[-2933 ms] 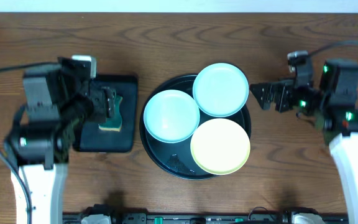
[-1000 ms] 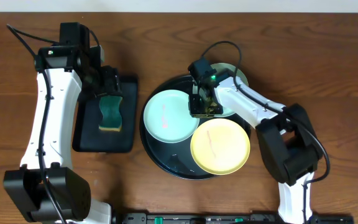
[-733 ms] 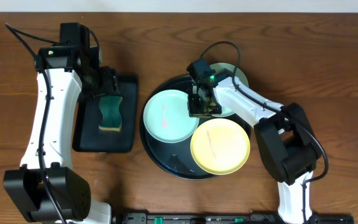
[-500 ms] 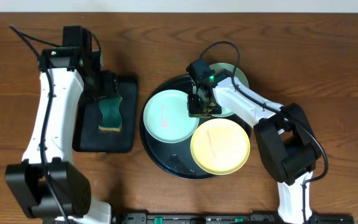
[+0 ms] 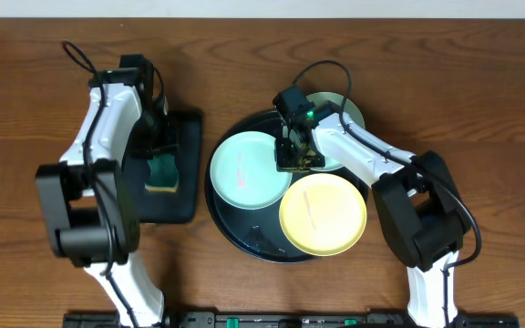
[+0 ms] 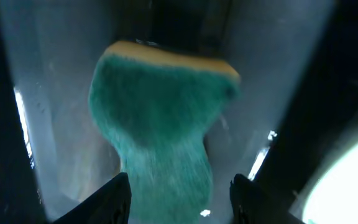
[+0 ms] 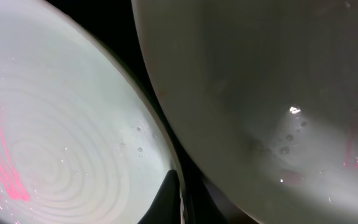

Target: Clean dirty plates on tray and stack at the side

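The round black tray (image 5: 244, 241) holds three plates. The left mint plate (image 5: 244, 171) (image 7: 61, 124) carries red streaks, and the yellow plate (image 5: 324, 214) has a faint reddish streak. The back mint plate (image 5: 354, 114) (image 7: 260, 93) is mostly hidden by my right arm. My right gripper (image 5: 294, 157) (image 7: 178, 202) is shut, pinching the right rim of the left mint plate, in the gap between the two mint plates. My left gripper (image 5: 158, 155) (image 6: 182, 199) is open and straddles the green sponge (image 5: 162, 171) (image 6: 160, 112), with a gap still showing on its right side.
The sponge lies in a small rectangular black tray (image 5: 185, 200) left of the round tray. Bare wooden table (image 5: 463, 109) lies to the right of the round tray and along the back. Cables trail from both arms.
My left arm has swung round and come down over the sponge, its jaws narrowing. My right gripper stayed at the plate rim and closed the last bit.
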